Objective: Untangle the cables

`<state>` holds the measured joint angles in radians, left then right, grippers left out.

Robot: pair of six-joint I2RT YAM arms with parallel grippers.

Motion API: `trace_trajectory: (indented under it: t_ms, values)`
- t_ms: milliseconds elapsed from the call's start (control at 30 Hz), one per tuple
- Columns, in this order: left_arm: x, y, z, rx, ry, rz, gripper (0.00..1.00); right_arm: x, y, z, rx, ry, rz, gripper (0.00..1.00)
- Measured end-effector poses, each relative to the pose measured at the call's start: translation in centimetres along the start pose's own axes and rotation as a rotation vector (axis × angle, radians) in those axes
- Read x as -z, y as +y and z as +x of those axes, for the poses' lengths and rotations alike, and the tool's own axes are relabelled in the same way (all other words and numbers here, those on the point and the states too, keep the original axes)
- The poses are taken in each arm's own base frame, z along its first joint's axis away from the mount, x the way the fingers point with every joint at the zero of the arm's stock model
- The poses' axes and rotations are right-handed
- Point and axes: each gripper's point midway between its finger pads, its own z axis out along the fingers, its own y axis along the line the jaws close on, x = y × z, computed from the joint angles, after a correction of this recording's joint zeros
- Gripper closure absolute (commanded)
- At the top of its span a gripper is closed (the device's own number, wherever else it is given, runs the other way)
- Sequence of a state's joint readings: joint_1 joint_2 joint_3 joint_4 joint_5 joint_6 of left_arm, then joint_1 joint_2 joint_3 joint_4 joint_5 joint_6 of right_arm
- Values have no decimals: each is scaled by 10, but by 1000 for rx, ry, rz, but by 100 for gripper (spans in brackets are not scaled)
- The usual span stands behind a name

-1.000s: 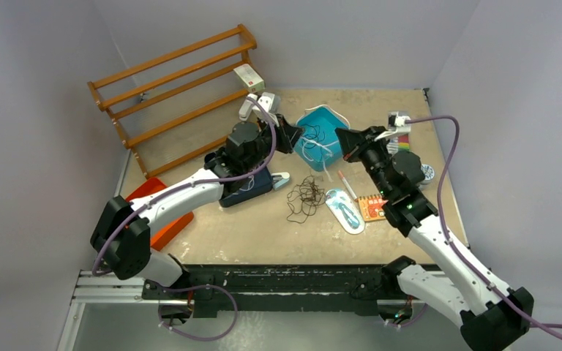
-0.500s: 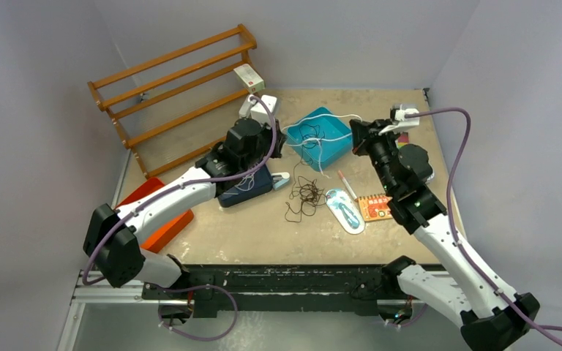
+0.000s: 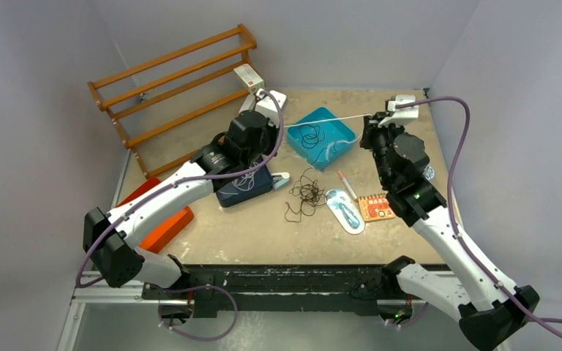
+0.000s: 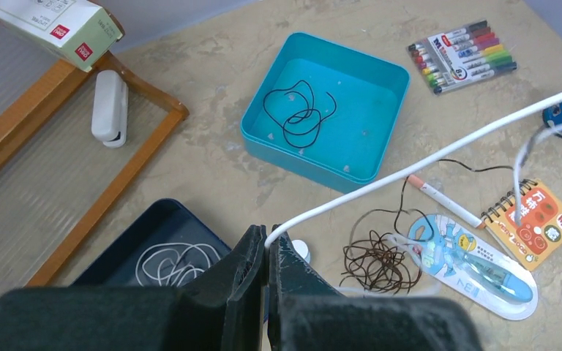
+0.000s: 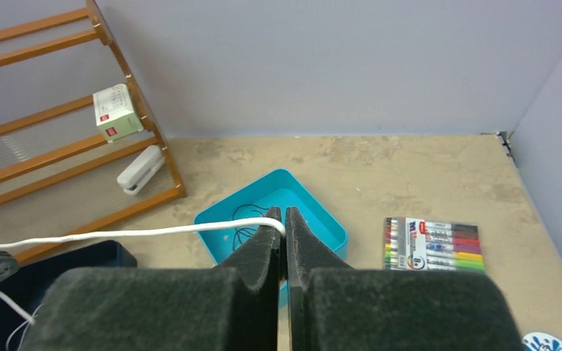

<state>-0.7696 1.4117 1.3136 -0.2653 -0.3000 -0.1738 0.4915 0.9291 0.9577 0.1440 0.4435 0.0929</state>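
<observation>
A white cable [image 3: 329, 120] is stretched taut in the air between my two grippers, above the teal tray [image 3: 345, 140]. My left gripper [image 3: 282, 129] is shut on one end, as the left wrist view shows [image 4: 266, 235]. My right gripper [image 3: 368, 121] is shut on the other end, as the right wrist view shows [image 5: 284, 216]. The cable [image 4: 410, 170] has a loose tail hanging near the teal tray. A black cable [image 3: 309, 134] lies coiled in the teal tray [image 4: 300, 162]. A dark brown cable [image 3: 306, 194] lies tangled on the table, and shows in the left wrist view [image 4: 375, 262].
A navy tray [image 3: 257, 189] holds another white cord [image 4: 167, 265]. A wooden rack [image 3: 168, 88] with a stapler [image 4: 110, 108] and a box [image 4: 51, 25] stands at the back left. Markers [image 4: 465, 55], a pen [image 3: 346, 184], packaged scissors [image 3: 344, 212] and a notebook [image 3: 375, 207] lie at the right.
Both grippers have moved apart, the right one also toward the back. The white cable's hanging loops have been drawn out into one straight line over the teal tray.
</observation>
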Motion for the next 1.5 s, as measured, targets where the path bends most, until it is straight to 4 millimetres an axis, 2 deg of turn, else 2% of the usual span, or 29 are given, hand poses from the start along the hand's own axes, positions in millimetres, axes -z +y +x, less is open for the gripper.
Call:
trace_trajectory:
  t_ms: [300, 433, 533, 700, 933, 1100, 1200, 1300, 1367, 1500]
  values:
    - [11, 5, -2, -131, 36, -89, 100, 2, 1, 0, 57, 11, -13, 100]
    - [14, 9, -2, -159, 44, -100, 100, 7, 12, -4, 60, 1, -89, 100]
    - [18, 6, -5, -151, 33, -68, 100, 16, 22, -17, 70, -31, -173, 100]
    - [34, -4, -21, -111, -37, 16, 100, 37, 46, -63, 92, -142, -346, 100]
    - [48, -26, -57, -49, -169, 137, 100, 70, 63, -140, 115, -325, -478, 100]
    - [60, -36, -75, -19, -241, 200, 100, 83, 71, -167, 125, -389, -538, 100]
    - [65, -41, -74, -11, -248, 239, 99, 84, 76, -172, 128, -403, -563, 100]
    - [67, -50, -67, -17, -232, 300, 89, 84, 80, -174, 130, -414, -583, 100]
    - [67, -58, -59, -24, -215, 346, 72, 85, 82, -176, 129, -423, -592, 100]
    - [64, -67, -34, -17, -158, 408, 60, 88, 81, -186, 113, -461, -590, 100]
